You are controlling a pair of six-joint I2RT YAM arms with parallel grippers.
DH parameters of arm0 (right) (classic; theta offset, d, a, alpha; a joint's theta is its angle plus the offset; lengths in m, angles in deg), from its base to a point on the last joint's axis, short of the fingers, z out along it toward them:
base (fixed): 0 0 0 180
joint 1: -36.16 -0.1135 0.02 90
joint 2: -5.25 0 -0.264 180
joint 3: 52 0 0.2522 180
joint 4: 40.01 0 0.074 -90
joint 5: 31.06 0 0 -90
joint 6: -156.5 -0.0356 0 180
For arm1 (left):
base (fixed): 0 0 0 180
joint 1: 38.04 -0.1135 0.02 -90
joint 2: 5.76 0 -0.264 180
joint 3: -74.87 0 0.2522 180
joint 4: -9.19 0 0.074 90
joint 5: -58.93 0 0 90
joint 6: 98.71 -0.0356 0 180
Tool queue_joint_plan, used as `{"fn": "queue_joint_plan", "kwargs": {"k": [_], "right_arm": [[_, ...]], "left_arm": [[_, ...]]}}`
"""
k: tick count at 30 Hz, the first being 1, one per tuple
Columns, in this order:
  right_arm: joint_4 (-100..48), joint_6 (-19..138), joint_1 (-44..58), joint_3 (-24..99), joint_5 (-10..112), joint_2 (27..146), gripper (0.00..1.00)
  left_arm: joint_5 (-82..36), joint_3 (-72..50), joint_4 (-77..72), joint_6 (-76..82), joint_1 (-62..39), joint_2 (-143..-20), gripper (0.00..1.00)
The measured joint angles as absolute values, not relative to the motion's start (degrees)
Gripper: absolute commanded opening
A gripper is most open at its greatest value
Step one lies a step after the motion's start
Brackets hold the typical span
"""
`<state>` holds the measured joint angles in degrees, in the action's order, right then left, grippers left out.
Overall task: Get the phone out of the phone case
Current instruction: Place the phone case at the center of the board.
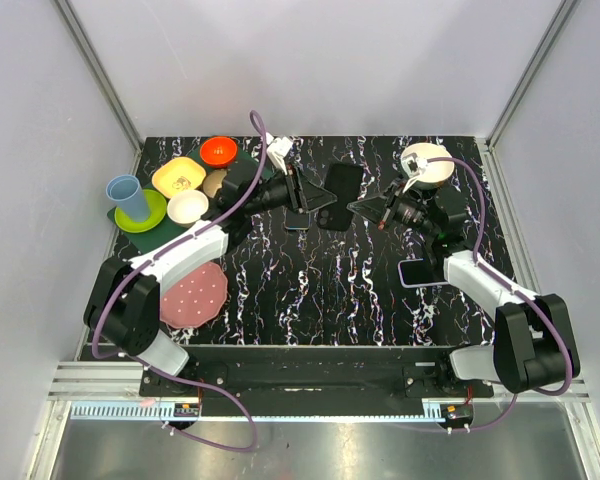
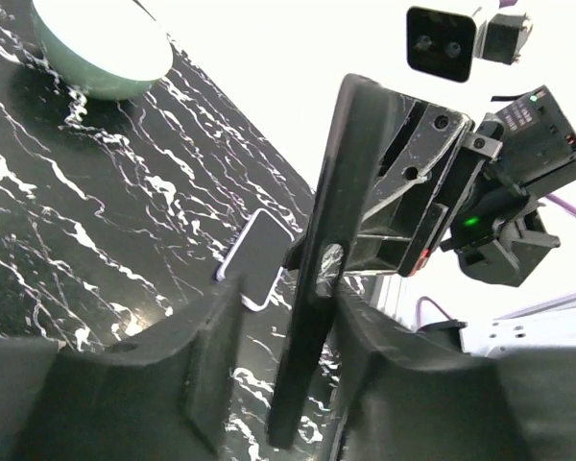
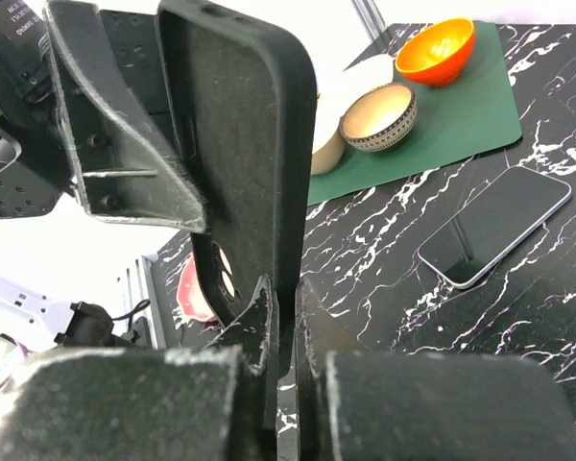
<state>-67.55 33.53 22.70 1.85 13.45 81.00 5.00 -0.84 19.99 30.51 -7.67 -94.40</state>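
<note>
1. Right gripper (image 3: 280,309) fingers are pressed together on one edge of the phone case (image 3: 235,125), with only the case wall between them. The case is held roughly flat over the middle of the far half of the tabletop (image 1: 310,290).
2. From the opposite side the left gripper (image 2: 286,322) straddles the same case with its jaws part spread. Its near-side finger lies against the case. Its far-side finger stands off it, with marble showing in the gap.
3. The case shell is hollow, and the pink plate (image 1: 193,295) shows through its camera cut-out in the right wrist view.
4. Black marble shows between the near edge and both grippers.
   - The pink plate lies by the left edge.
   - Farther along that edge the green mat (image 3: 461,115) carries a patterned bowl (image 3: 377,117) and an orange bowl (image 3: 436,50) toward the far left corner.
   - A pale bowl (image 1: 427,165) sits near the far right corner, just behind the right gripper.
5. One phone (image 2: 256,257) lies flat beside the right arm, nearer the near edge than the grippers and well apart from the case.
6. A second phone (image 3: 494,226) lies flat just under the left gripper, nearer the near edge than the case. I cannot tell which of the two phones came from the case.
</note>
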Motion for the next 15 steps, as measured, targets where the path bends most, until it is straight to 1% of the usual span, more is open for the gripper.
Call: {"fn": "queue_joint_plan", "kwargs": {"k": [2, 3, 4, 9, 15], "right_arm": [[-66.89, 33.79, 22.7, 1.9, 13.36, 81.0, 0.0], [-66.72, 33.97, 22.68, 1.94, 13.23, 81.0, 0.0], [-66.43, 34.19, 22.64, 2.03, 13.25, 81.0, 0.0], [-62.98, 36.31, 22.64, 3.69, 13.49, 80.97, 0.0], [-53.97, 41.49, 22.64, 8.04, 16.02, 81.19, 0.0]], "left_arm": [[5.2, -0.84, 20.03, 30.42, -7.58, -94.4, 0.77], [5.2, -0.84, 19.99, 30.08, -7.54, -94.42, 0.84], [5.18, -0.84, 19.85, 30.12, -7.6, -94.42, 0.99], [5.13, -0.84, 18.96, 29.03, -8.96, -94.36, 0.99], [4.78, -0.82, 16.36, 25.44, -14.29, -92.19, 0.99]]}}
